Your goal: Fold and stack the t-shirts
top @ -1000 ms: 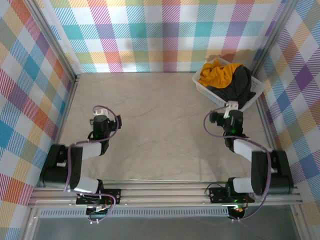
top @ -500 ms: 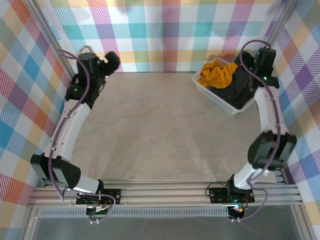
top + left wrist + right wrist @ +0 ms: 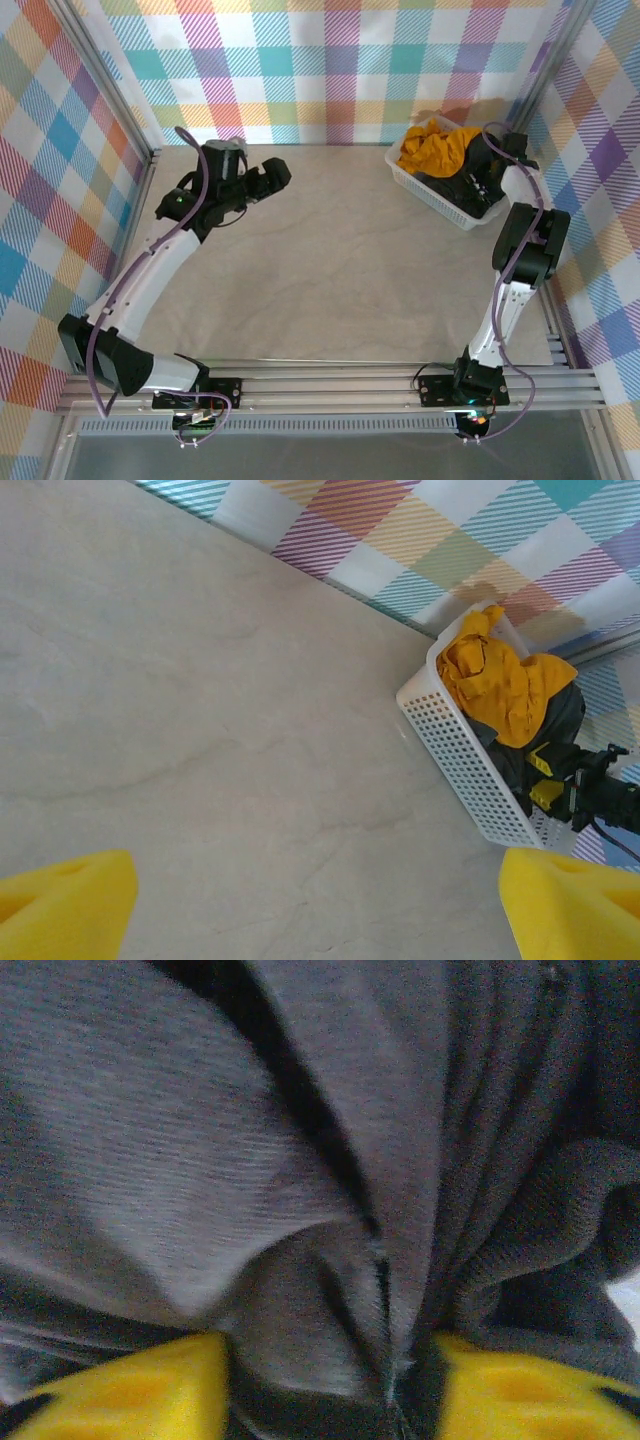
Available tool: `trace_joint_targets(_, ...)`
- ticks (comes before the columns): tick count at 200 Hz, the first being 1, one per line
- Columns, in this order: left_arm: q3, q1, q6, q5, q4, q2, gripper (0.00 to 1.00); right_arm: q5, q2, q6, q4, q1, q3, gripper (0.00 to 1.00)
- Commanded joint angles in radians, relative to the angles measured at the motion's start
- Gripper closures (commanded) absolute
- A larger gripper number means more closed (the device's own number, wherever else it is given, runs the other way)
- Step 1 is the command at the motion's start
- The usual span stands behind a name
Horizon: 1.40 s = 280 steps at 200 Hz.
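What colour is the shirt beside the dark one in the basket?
Mustard yellow-orange t-shirt; best in left wrist view.

The left arm (image 3: 150, 270) stretches up long and thin, well apart from the white basket (image 3: 425, 190). At the top it bends, and its wrist turns sideways to face the basket. The left gripper (image 3: 277, 177) points at the basket from far off. Its yellow fingers (image 3: 60, 905) are spread wide, with nothing between them.

The right arm (image 3: 497, 315) stands tall just beside the basket. It bends at the elbow, goes up a bit more, then tips over the basket's edge. The right gripper (image 3: 478, 182) is down inside the basket. Its yellow fingers (image 3: 120, 1385) are half open and closing on the black t-shirt (image 3: 250, 1160).
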Motion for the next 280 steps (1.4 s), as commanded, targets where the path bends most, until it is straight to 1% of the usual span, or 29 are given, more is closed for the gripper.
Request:
trace_joint_targets(1,-0.001,-0.004,0.000,-0.020,-0.032,-0.041,0.07,-0.031,-0.087,0.030,0.138,0.020,-0.061,0.82)
trace_joint_targets(9,0.002,-0.002,0.004,-0.022,-0.037,-0.041,0.07,0.002,-0.144,0.028,0.215,0.030,-0.121,0.92)
trace_joint_targets(21,0.002,-0.004,0.004,-0.020,-0.037,-0.038,0.08,0.059,-0.227,0.023,0.290,0.050,-0.185,1.00)
trace_joint_targets(48,0.001,-0.006,0.000,-0.002,-0.026,-0.017,0.08,0.199,-0.415,0.016,0.328,0.091,-0.265,1.00)
trace_joint_targets(63,0.006,-0.007,-0.002,0.014,-0.012,0.001,0.08,0.276,-0.506,0.010,0.339,0.117,-0.277,1.00)
trace_joint_targets(79,0.016,-0.010,-0.002,0.033,-0.004,0.026,0.09,0.307,-0.559,-0.008,0.350,0.131,-0.240,1.00)
trace_joint_targets(96,0.035,-0.013,0.000,0.050,0.002,0.052,0.09,0.306,-0.575,-0.037,0.331,0.137,-0.138,1.00)
trace_joint_targets(118,0.052,-0.015,0.000,0.063,0.006,0.075,0.09,0.263,-0.588,-0.071,0.367,0.145,-0.016,1.00)
trace_joint_targets(138,0.058,-0.019,-0.002,0.064,0.005,0.082,0.10,0.223,-0.579,-0.116,0.391,0.173,0.126,1.00)
trace_joint_targets(176,0.051,-0.021,-0.007,0.023,-0.025,0.067,0.10,0.126,-0.531,-0.167,0.448,0.244,0.397,1.00)
trace_joint_targets(207,0.030,-0.022,-0.014,-0.071,-0.072,0.028,0.10,-0.016,-0.437,-0.140,0.453,0.306,0.617,1.00)
trace_joint_targets(217,0.028,-0.021,-0.026,-0.131,-0.103,0.013,0.10,-0.048,-0.401,-0.138,0.420,0.346,0.684,1.00)
trace_joint_targets(227,0.029,-0.022,-0.039,-0.208,-0.143,-0.001,0.10,-0.074,-0.381,-0.143,0.400,0.393,0.711,1.00)
trace_joint_targets(240,0.032,-0.021,-0.050,-0.305,-0.185,-0.026,0.10,-0.092,-0.377,-0.166,0.370,0.478,0.688,1.00)
trace_joint_targets(251,0.038,-0.020,-0.053,-0.384,-0.218,-0.045,0.10,-0.087,-0.395,-0.188,0.355,0.562,0.603,1.00)
trace_joint_targets(263,0.046,-0.021,-0.054,-0.461,-0.249,-0.065,0.10,-0.048,-0.446,-0.202,0.377,0.664,0.433,1.00)
trace_joint_targets(280,0.058,-0.020,-0.045,-0.541,-0.284,-0.086,0.09,0.063,-0.532,-0.194,0.443,0.795,0.124,1.00)
